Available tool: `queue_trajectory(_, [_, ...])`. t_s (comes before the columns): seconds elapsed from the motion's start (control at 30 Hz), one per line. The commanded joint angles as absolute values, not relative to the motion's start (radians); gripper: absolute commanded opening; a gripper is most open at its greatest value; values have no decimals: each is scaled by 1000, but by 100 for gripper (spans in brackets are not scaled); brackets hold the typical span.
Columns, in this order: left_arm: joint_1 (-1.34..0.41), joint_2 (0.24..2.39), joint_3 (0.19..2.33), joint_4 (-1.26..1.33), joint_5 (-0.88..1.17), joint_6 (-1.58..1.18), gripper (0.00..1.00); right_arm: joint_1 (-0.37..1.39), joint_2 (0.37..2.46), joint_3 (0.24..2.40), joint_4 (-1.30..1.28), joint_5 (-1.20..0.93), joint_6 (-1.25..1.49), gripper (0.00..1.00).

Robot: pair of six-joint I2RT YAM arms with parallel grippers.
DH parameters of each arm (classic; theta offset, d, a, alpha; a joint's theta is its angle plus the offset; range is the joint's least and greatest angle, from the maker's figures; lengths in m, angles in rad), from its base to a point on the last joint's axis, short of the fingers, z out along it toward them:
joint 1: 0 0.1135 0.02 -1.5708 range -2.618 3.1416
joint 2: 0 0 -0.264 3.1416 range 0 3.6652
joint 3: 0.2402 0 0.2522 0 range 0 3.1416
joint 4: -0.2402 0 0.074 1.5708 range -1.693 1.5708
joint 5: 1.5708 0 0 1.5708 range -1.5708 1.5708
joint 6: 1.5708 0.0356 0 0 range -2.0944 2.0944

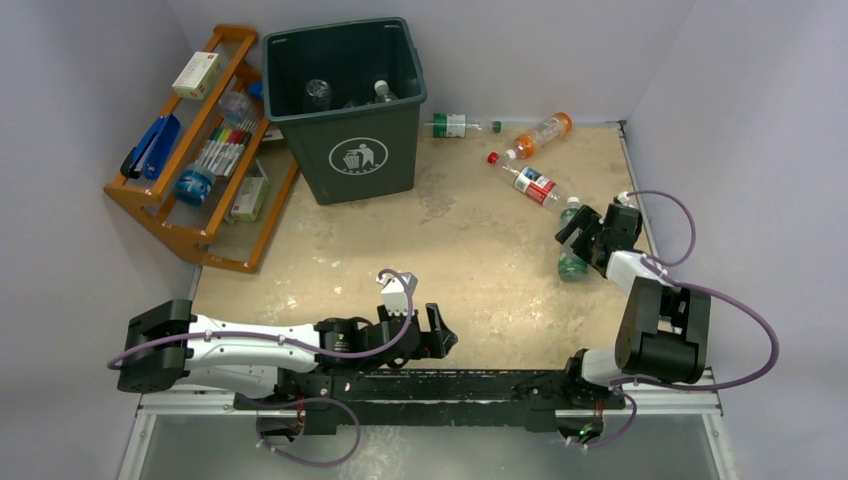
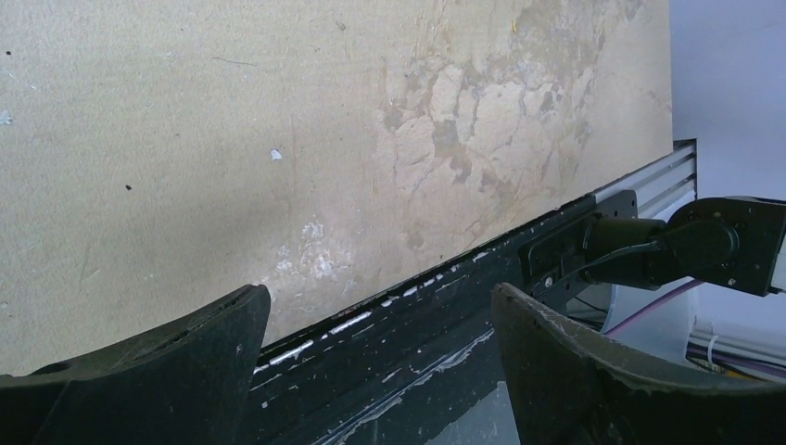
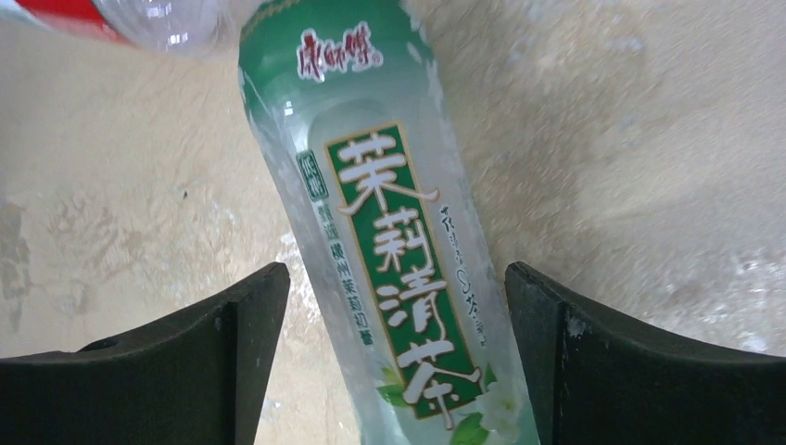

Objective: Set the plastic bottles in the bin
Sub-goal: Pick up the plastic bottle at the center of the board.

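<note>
The dark green bin (image 1: 345, 110) stands at the back left and holds at least two clear bottles (image 1: 318, 92). On the table lie a green-labelled bottle (image 1: 458, 125), an orange bottle (image 1: 540, 134) and a red-labelled bottle (image 1: 530, 183). My right gripper (image 1: 583, 238) is open and straddles a green tea bottle (image 1: 572, 266) lying on the table. In the right wrist view that bottle (image 3: 399, 278) lies between the open fingers (image 3: 250, 324) of the gripper (image 3: 397, 297), closer to the right one. My left gripper (image 1: 443, 335) is open and empty by the table's near edge, also in its wrist view (image 2: 380, 320).
An orange wooden rack (image 1: 195, 150) with markers and boxes leans at the left wall beside the bin. The black base rail (image 1: 420, 385) runs along the near edge. Grey walls close the table on the left, back and right. The red-labelled bottle (image 3: 111, 19) lies just beyond the green one.
</note>
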State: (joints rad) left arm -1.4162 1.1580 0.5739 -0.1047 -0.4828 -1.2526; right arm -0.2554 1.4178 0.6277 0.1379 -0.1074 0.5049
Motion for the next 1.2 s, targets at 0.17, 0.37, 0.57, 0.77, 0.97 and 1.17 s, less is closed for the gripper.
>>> queue_trajectory(0.17, [-1422, 1143, 592, -55, -487, -1237, 90, -146, 1428, 667, 40, -139, 485, 77])
queue_trajectory(0.37, [-1422, 1125, 576, -57, -491, -1241, 90, -92, 1360, 622, 38, -176, 501, 54])
queue_trajectory(0.57, [-1422, 1116, 574, -63, -498, -1240, 90, -66, 1250, 659, -35, -208, 496, 41])
queue_trajectory(0.77, [-1422, 1117, 561, -54, -503, -1248, 90, -41, 1163, 816, -163, -244, 496, 40])
queue_trajectory(0.97, [-1422, 1118, 557, -51, -511, -1250, 90, -35, 1172, 1012, -186, -328, 513, 41])
queue_trajectory(1.17, [-1418, 1125, 576, -70, -515, -1237, 90, -2, 1326, 1294, -202, -392, 515, 40])
